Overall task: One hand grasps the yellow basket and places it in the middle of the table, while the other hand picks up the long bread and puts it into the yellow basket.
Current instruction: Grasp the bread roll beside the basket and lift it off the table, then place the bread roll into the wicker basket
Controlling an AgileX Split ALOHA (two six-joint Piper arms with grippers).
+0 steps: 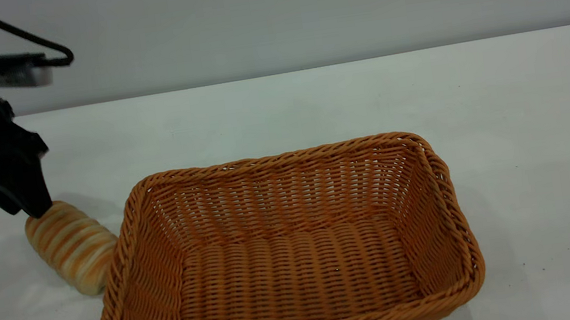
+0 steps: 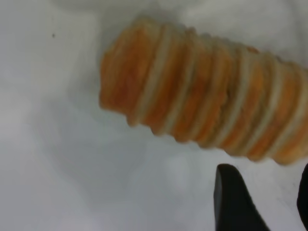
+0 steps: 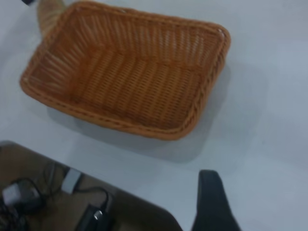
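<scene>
A large orange-tan woven wicker basket, the yellow basket (image 1: 285, 248), is sitting upright and empty near the middle of the white tabletop (image 1: 537, 149), toward the 6 o'clock edge in the exterior view, so the basket half of the task is looking done. The long bread (image 1: 72, 246), a small ridged roll with orange-brown and cream stripes, is lying on the tabletop at about 9 o'clock from the basket, with one rounded end just beside or touching the braided rim; it is not yet inside. The left end effector (image 1: 32, 207) is hanging over the bread's far end, at about 10 o'clock from the basket, with a dark finger tip meeting or nearly meeting the roll's upper surface. In the left wrist view the bread (image 2: 207, 96) is filling much of the frame and a dark finger (image 2: 236, 202) is sitting clear of it, with a second dark edge at the frame's border, so the fingers are looking spread and not yet pinching the roll. The right end effector (image 3: 211, 202) is showing only one dark finger in its own wrist view, well apart from the basket (image 3: 130, 72), and it is spread, not pressed together. What is left, by this reading: closing on the bread, lifting it over the rim, and setting it down inside.
</scene>
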